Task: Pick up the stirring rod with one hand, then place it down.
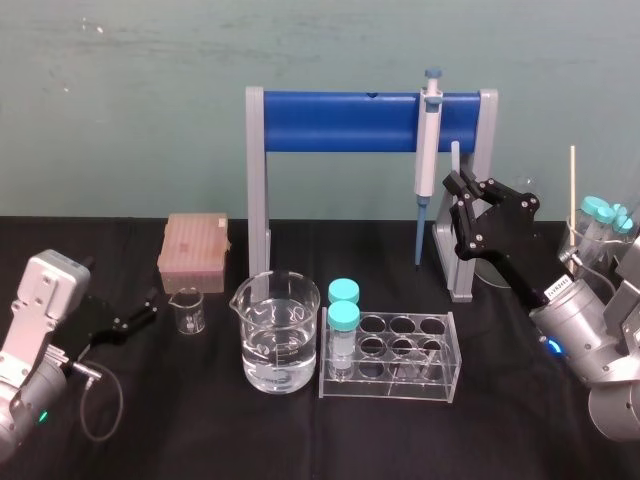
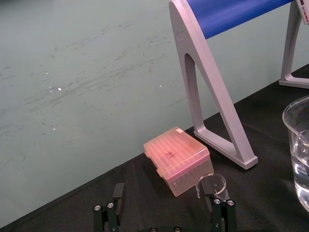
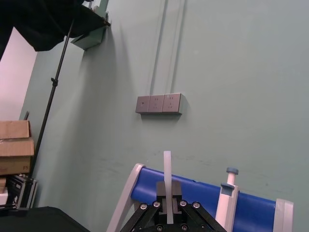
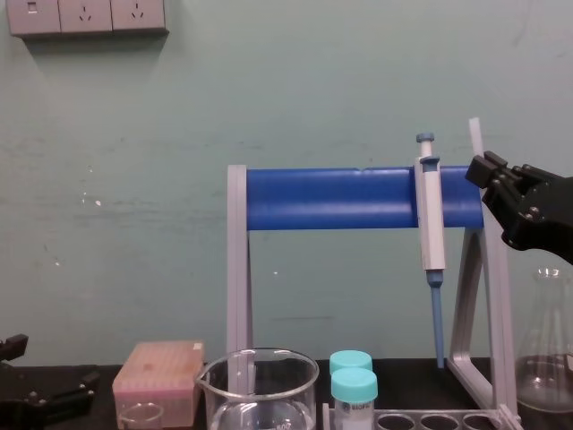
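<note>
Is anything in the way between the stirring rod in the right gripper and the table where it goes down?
Yes. The right gripper holds the stirring rod up beside the pipette. The stand's grey right leg and the tube rack appear to lie below and before it. The left gripper is parked at the left.

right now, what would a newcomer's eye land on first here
The blue-barred rack at the back of the table, with a white-and-blue pipette hanging on its right end. Beside it the right claw holds the stirring rod upright, raised above the table. In front stands a glass beaker of water; the left claw rests low at the left.
</note>
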